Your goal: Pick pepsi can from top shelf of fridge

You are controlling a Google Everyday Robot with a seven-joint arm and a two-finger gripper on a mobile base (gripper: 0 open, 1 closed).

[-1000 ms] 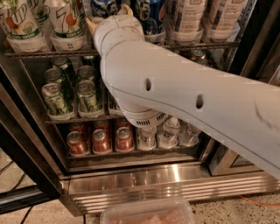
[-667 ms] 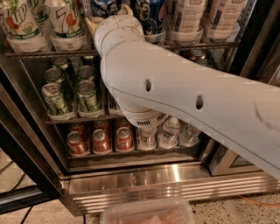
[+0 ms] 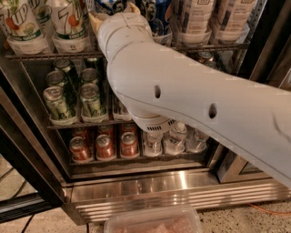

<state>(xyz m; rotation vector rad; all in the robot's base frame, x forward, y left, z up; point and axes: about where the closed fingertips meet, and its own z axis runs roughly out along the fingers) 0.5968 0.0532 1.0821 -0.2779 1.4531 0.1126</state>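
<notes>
Reaching into the fridge (image 3: 159, 191), the arm (image 3: 182, 100) stretched up from lower right across the middle racks, its wrist ending at the top shelf (image 3: 218, 45). The gripper (image 3: 113, 11) sat at the shelf's front edge, between the 7up bottles (image 3: 68, 22) on the left and the white bottles (image 3: 195, 18) on the right. The wrist hid most of it, and it was shut, but whether it held anything could not be told.

The pepsi can (image 3: 155, 16) stood upright on the top shelf, just right of the wrist and partly covered by it. Only a strip of blue showed. More blue peeked out above the wrist on the left, but what it belonged to was unclear.

The step in hand looked like the approach, or the grasp itself, with the can not yet lifted off the rack. The next move would call for a firm hold around the can's body, then a small lift and a straight pull outward over the front rail, keeping clear of the bottles close on both sides, which could be knocked.
</notes>
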